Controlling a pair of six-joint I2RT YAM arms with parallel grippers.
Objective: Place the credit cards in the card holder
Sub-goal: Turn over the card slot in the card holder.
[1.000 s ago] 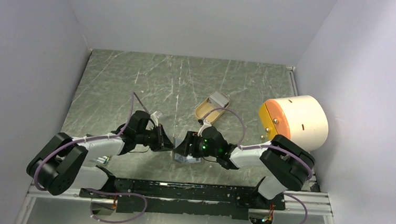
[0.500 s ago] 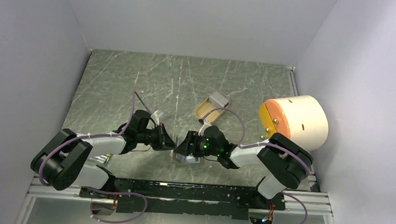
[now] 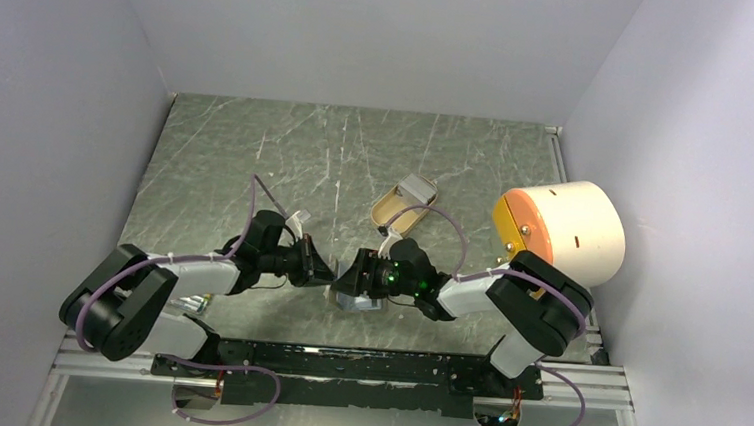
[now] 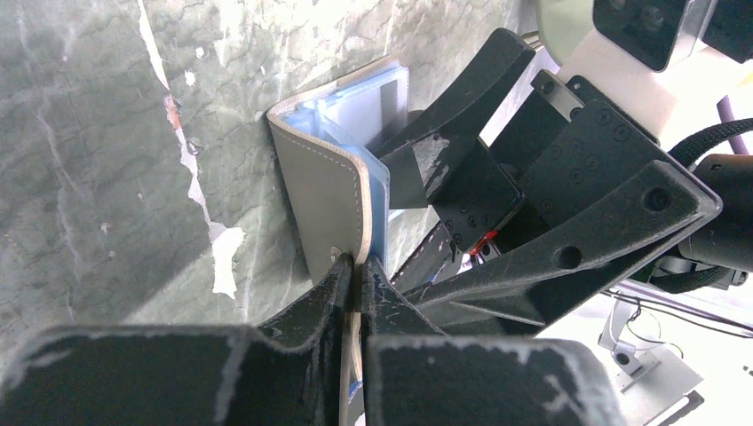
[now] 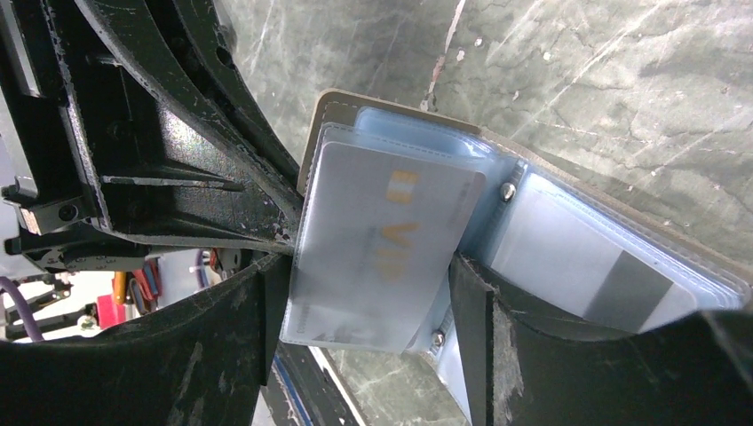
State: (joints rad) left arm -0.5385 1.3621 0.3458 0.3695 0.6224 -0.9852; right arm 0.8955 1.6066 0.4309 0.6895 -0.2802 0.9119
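One hold: my left gripper pinches the flap of the card holder at six o'clock on the table; right gripper is part open around a credit card, gold "VI" legible, in one of its sleeves.

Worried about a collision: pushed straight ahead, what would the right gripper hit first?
Probably the card holder: the credit card between the right gripper's fingers already sits in its sleeve. The left gripper pinches it just beyond.
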